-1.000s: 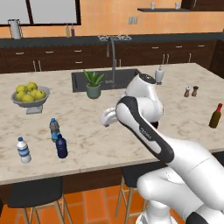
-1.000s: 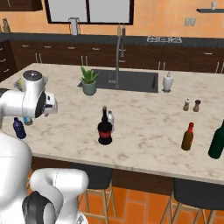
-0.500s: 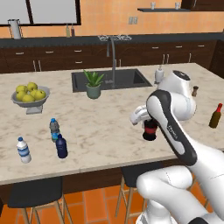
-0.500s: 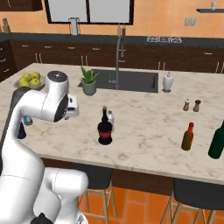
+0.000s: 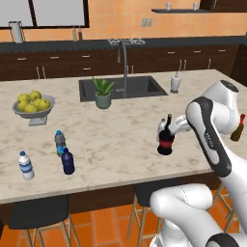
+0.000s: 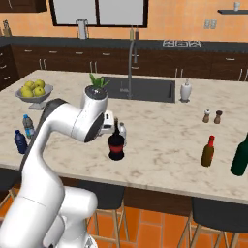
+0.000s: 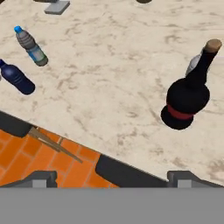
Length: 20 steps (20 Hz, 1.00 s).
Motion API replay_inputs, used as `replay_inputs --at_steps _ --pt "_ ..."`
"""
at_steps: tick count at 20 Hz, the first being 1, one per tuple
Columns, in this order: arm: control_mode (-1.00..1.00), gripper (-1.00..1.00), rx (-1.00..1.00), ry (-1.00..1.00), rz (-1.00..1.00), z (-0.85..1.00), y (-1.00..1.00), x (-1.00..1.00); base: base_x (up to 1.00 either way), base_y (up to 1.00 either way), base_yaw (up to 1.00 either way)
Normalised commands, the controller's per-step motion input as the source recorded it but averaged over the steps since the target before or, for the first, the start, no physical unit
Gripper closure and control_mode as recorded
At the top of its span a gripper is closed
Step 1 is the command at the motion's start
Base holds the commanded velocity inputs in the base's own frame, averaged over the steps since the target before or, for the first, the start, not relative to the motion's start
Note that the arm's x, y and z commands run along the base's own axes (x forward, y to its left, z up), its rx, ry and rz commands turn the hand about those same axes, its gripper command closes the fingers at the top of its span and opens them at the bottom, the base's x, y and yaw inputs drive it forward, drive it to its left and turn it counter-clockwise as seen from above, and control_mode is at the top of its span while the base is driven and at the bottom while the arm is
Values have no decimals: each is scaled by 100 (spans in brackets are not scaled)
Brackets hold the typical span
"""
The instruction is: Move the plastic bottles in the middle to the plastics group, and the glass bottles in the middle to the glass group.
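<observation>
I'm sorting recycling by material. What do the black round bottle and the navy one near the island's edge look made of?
Black bottle: likely glass, dark and opaque, round body, narrow neck, cork-like top, red band. Navy bottle: probably plastic, opaque, small, soft-shouldered; the render leaves it uncertain.

This is looking like a home kitchen: a pale marble-topped island counter (image 5: 120, 140) is carrying a dark inset sink (image 5: 121, 88) with a tall curved metal tap (image 5: 124, 62). Beside the sink a small potted green plant (image 5: 102, 92) and a white soap dispenser (image 5: 175, 82) are standing, and farther along a grey bowl of yellow-green fruit (image 5: 33, 105) is sitting. Behind the sink, dark wooden drawer cabinets (image 6: 72, 63) are running under an orange wall, and black bar stools (image 5: 42, 218) are standing on orange tiles at the island's near edge.
</observation>
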Motion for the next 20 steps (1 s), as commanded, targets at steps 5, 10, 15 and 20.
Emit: replay_inputs --at_steps 5,10,15,20 --pt "-100 -100 -2 0 -21 1 -51 46 0 0 0" --pt "-100 -100 -6 5 -28 0 -30 69 0 0 0" --pt "-100 -100 0 2 -11 -8 -10 68 0 0 0" --pt "-100 -100 0 0 0 -28 0 65 0 0 0"
